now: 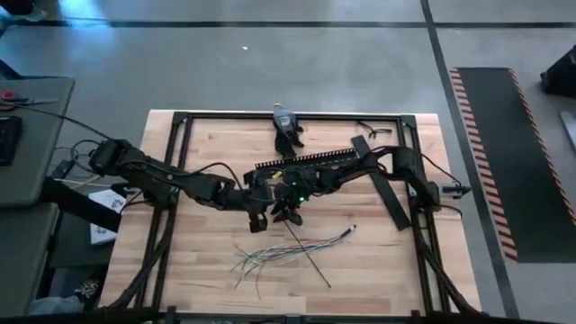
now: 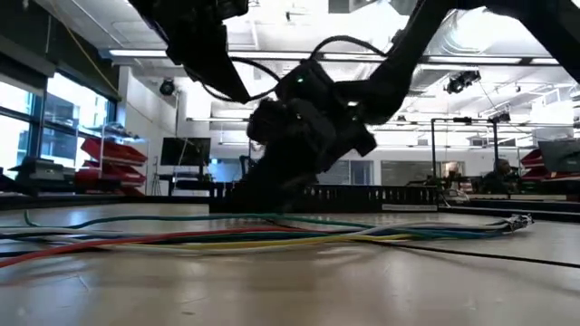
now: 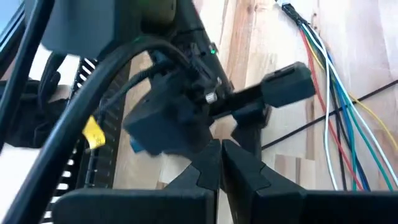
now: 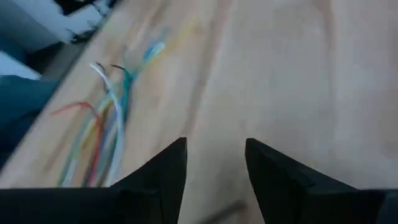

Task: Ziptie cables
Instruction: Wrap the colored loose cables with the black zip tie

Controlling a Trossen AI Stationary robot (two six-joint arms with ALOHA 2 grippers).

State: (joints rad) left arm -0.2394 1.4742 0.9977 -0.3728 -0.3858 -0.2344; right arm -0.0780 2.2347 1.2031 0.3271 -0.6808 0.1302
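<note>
The cables (image 1: 288, 254) lie loose on the wooden table toward its near edge, thin pale and coloured wires fanned out; they also show in the low view (image 2: 227, 237). A thin dark strip (image 1: 310, 256) lies across them. My left gripper (image 1: 256, 223) hovers just beyond the cables' far-left side, shut with nothing seen between its fingers (image 3: 221, 152). Close to its right, my right gripper (image 1: 288, 214) stands open above bare wood (image 4: 216, 158), with the cables (image 4: 106, 130) a short way off. Neither gripper touches the cables.
A long black comb-edged duct (image 1: 315, 162) lies at mid-table behind the grippers, with a flat black lid strip (image 1: 385, 193) to its right. A grey-and-black work glove and some small black pieces (image 1: 373, 129) sit at the far edge. A black frame (image 1: 180, 117) borders the table.
</note>
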